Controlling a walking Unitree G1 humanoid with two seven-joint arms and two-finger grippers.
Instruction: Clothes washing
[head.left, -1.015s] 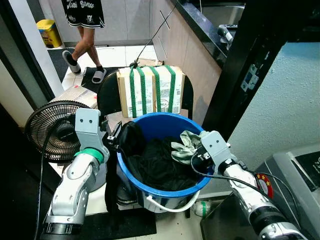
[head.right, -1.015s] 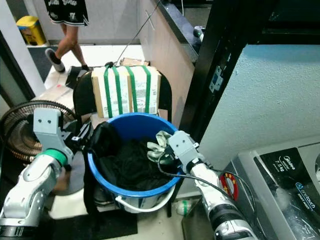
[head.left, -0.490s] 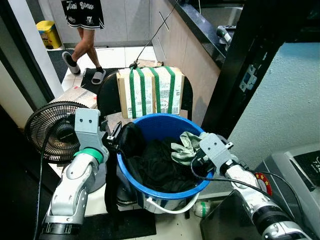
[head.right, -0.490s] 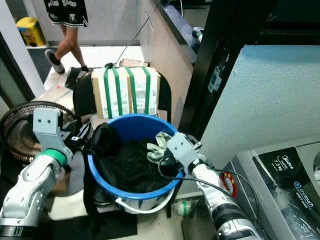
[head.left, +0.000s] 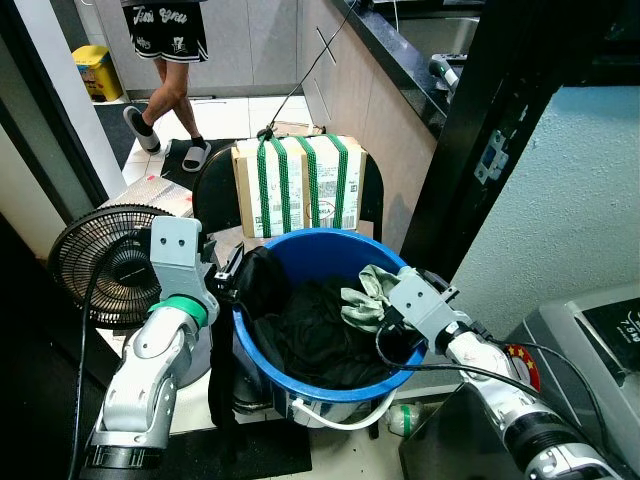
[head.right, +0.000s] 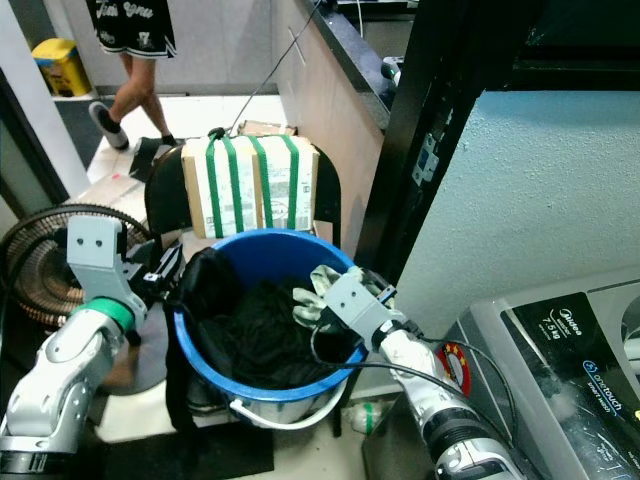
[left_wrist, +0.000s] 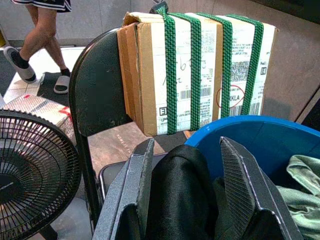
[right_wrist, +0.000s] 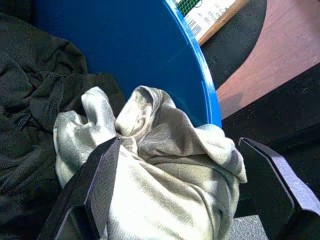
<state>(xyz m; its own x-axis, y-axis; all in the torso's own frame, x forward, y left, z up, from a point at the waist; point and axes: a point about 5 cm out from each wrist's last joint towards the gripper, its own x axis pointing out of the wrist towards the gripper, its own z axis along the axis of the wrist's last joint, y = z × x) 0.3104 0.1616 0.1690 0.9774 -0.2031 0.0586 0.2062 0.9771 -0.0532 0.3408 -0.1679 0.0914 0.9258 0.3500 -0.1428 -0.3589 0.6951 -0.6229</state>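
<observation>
A blue bucket (head.left: 330, 385) on a chair held dark clothes (head.left: 305, 335) and a pale green garment (head.left: 362, 298) draped at its right rim. The right gripper (right_wrist: 175, 200) was held spread wide around the green bunch, not yet closed. The left gripper (left_wrist: 185, 192) straddled a black fold (left_wrist: 180, 185) at the left rim, its fingers parted. The cloth was judged light, limp and easily bunched, best pinched at a raised fold. No long axis was shown by the crumpled heap.
</observation>
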